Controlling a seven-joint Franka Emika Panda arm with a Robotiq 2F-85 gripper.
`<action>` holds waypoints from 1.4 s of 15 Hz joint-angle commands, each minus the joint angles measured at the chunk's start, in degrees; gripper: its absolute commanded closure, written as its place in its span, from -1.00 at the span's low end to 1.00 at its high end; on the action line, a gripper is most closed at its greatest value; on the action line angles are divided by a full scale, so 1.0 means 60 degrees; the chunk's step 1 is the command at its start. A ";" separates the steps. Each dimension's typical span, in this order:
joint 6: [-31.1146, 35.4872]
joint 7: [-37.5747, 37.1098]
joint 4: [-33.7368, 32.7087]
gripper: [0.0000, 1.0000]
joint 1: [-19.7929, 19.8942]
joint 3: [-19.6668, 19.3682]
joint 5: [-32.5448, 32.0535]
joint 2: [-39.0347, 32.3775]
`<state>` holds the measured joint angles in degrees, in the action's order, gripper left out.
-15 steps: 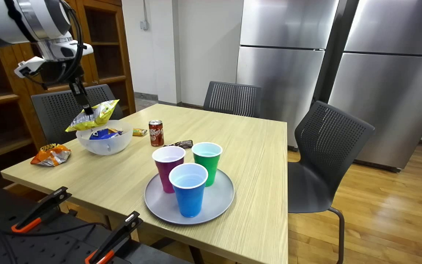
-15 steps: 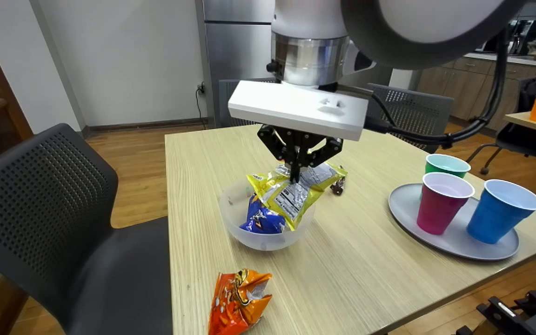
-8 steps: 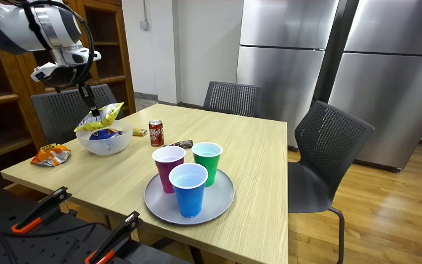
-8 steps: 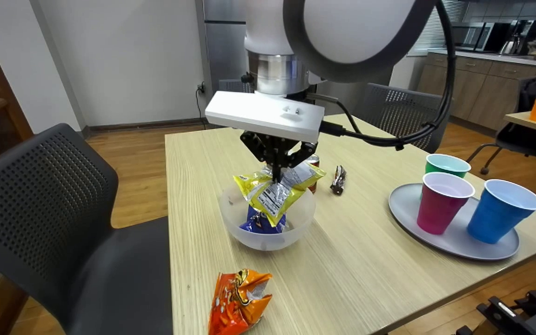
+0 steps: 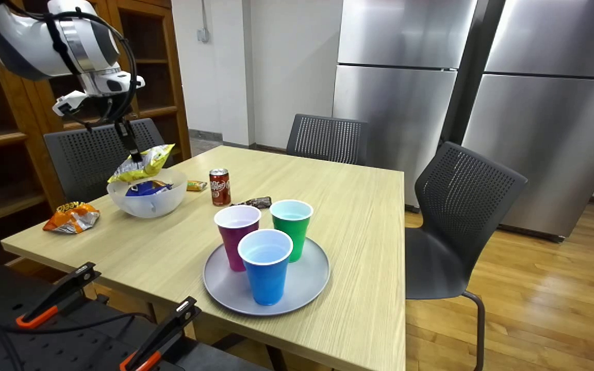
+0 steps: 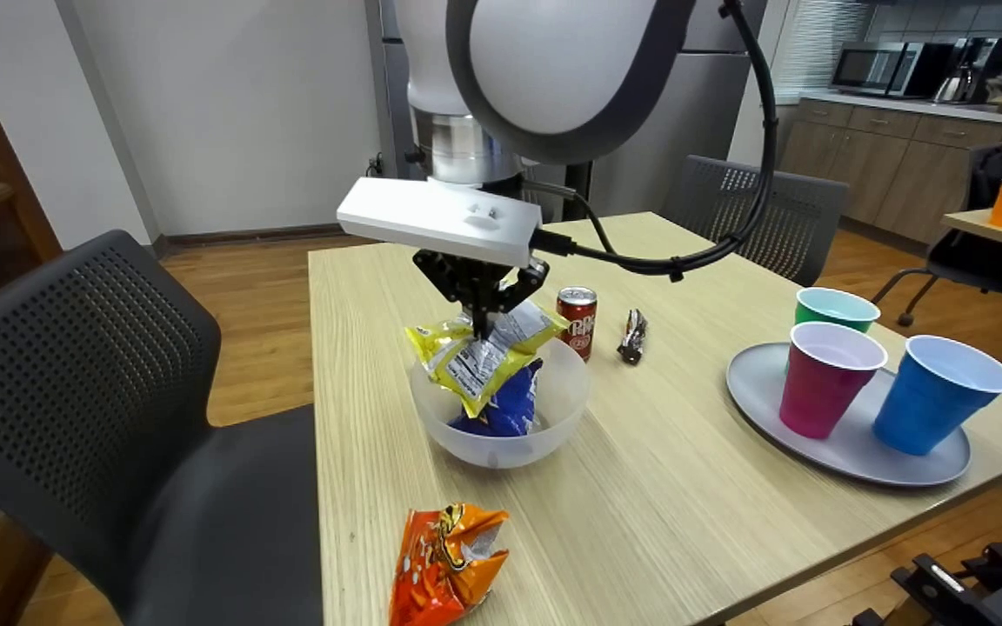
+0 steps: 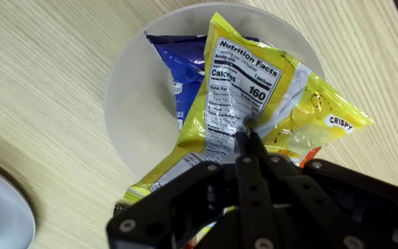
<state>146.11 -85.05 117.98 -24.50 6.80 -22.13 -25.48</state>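
The tabletop point(image 6: 640, 487) bears a translucent bowl point(image 6: 501, 452). Above it, the end effector point(image 7: 249, 136), jaws narrow, pinches a yellow snack bag point(image 7: 231, 93) near its middle; a blue bag point(image 7: 187, 69) lies in the bowl underneath. A soda can point(image 6: 577, 323) stands nearby.

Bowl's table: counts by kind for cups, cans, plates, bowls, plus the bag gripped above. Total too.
Bags gripped: 1 (yellow bag)
Cups: 3 (purple cup, green cup, blue cup)
Cans: 1 (red can)
Plates: 1 (grey plate)
Bowls: 1 (frosted bowl)
Total: 7
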 commanded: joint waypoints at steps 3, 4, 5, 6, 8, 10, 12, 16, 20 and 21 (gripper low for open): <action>-0.0788 0.0446 -0.1206 1.00 -0.0337 -0.0098 0.0294 -0.0734; -0.0866 0.0468 -0.1326 1.00 -0.0349 -0.0110 0.0315 -0.0839; -0.0962 0.0491 -0.1471 1.00 -0.0356 -0.0138 0.0343 -0.0961; -0.1003 0.0543 -0.1588 1.00 -0.0341 -0.0145 0.0391 -0.1082; -0.1068 0.0633 -0.1811 1.00 -0.0330 -0.0213 0.0446 -0.1298; -0.1123 0.0759 -0.2061 1.00 -0.0313 -0.0259 0.0554 -0.1533; -0.1205 0.0935 -0.2291 1.00 -0.0307 -0.0308 0.0700 -0.1746; -0.1311 0.1328 -0.2544 1.00 -0.0254 -0.0313 0.1059 -0.2044; -0.1365 0.1597 -0.2641 1.00 -0.0287 -0.0377 0.1314 -0.2193; -0.1387 0.1673 -0.2647 1.00 -0.0283 -0.0381 0.1362 -0.2212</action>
<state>140.33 -77.81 104.52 -25.94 4.63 -15.90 -37.52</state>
